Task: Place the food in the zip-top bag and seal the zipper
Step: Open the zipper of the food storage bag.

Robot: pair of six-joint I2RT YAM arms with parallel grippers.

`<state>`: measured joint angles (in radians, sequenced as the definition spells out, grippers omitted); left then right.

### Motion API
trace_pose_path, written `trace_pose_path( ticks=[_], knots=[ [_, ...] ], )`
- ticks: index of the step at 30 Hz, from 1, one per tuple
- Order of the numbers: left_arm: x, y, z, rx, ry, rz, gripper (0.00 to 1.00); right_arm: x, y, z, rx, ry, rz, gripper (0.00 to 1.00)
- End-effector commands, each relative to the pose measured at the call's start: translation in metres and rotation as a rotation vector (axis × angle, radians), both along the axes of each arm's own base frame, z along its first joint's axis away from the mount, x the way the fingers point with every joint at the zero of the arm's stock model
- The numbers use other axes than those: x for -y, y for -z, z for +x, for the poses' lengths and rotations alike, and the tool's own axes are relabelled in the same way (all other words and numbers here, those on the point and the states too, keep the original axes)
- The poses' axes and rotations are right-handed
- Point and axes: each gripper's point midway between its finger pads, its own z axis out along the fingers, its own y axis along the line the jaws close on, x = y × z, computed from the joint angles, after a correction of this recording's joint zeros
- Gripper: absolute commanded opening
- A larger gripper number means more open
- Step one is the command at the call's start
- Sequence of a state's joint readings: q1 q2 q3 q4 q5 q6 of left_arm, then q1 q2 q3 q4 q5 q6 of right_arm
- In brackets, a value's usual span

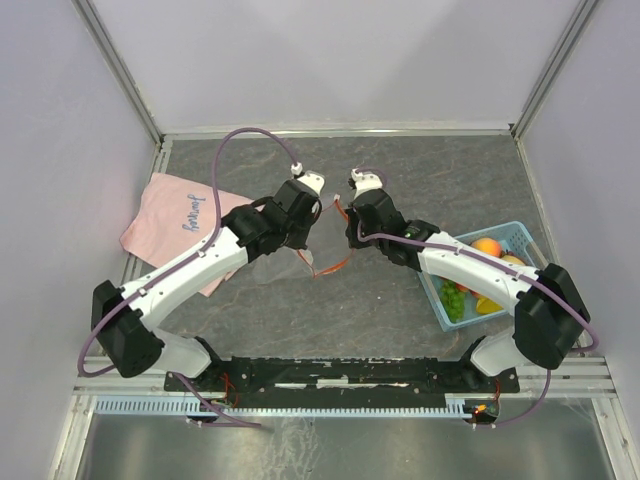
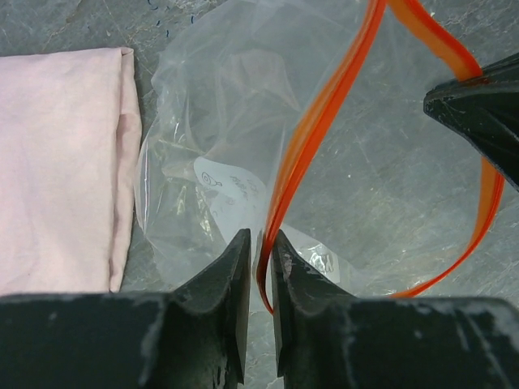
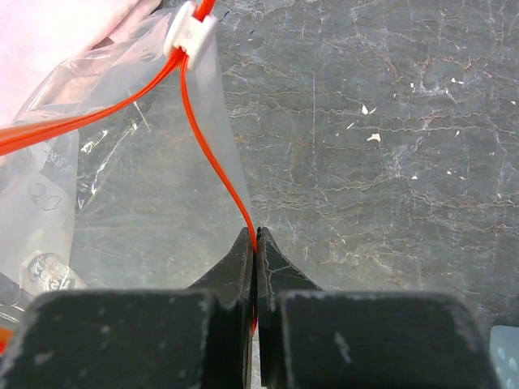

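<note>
Top external view shows the left arm (image 1: 190, 270) reaching from its base at the near left, up and rightward to the middle of the table (image 1: 440, 180), elbow low and wrist bent downward. The right arm (image 1: 470, 262) mirrors it from the near right, so the two wrists meet close together over the centre. Between and just below them lies the zip-top bag (image 1: 325, 258), crinkled and clear, with its orange-red mouth hanging open in a loop. From the left wrist, the left gripper (image 2: 261, 243) has its jaws a narrow slit apart with the zipper (image 2: 322, 109) running down between them; the gap looks wider than the strip, and I cannot tell whether either pad touches it. The bag's white label (image 2: 231, 190) shows just beyond those fingers. From the right wrist, the right gripper (image 3: 256, 239) is pressed together on the zipper, pinching its thin edge, and the white slider (image 3: 190, 28) sits farther along the strip. The food (image 1: 487, 245) lies in the light-blue basket (image 1: 510, 231) at the right, beside the right arm, well apart from the bag. A pink cloth (image 1: 170, 225) lies at the far left, its edge just beside the bag.
</note>
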<state>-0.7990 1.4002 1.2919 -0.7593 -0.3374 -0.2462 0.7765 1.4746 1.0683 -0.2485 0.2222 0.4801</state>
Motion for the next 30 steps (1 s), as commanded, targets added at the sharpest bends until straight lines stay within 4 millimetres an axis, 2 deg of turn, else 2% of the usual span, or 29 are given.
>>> trace_pose_path(
  ticks=[1, 3, 5, 12, 19, 25, 30],
  knots=[
    [0.005, -0.010, 0.002, 0.037, -0.018, -0.066, 0.22, -0.001, -0.016, 0.005, 0.038, 0.029, 0.055, 0.02],
    [0.003, -0.010, 0.003, 0.042, -0.022, -0.056, 0.16, -0.001, -0.015, 0.005, 0.037, 0.028, 0.054, 0.02],
    [0.000, -0.014, 0.005, 0.062, -0.032, -0.046, 0.04, 0.002, -0.013, 0.006, 0.036, 0.038, 0.038, 0.02],
    [-0.008, -0.039, 0.011, 0.136, -0.044, -0.041, 0.03, 0.020, -0.002, 0.005, 0.029, 0.076, -0.036, 0.04],
    [-0.026, -0.048, 0.016, 0.162, -0.080, 0.061, 0.03, 0.036, -0.004, 0.010, 0.051, 0.107, -0.096, 0.08],
    [-0.014, -0.036, 0.014, 0.120, -0.051, 0.033, 0.03, 0.012, -0.025, 0.003, 0.080, -0.027, 0.000, 0.25],
    [-0.011, -0.029, 0.014, 0.102, -0.046, 0.032, 0.03, -0.003, -0.045, -0.011, 0.076, -0.146, 0.056, 0.44]
  ],
)
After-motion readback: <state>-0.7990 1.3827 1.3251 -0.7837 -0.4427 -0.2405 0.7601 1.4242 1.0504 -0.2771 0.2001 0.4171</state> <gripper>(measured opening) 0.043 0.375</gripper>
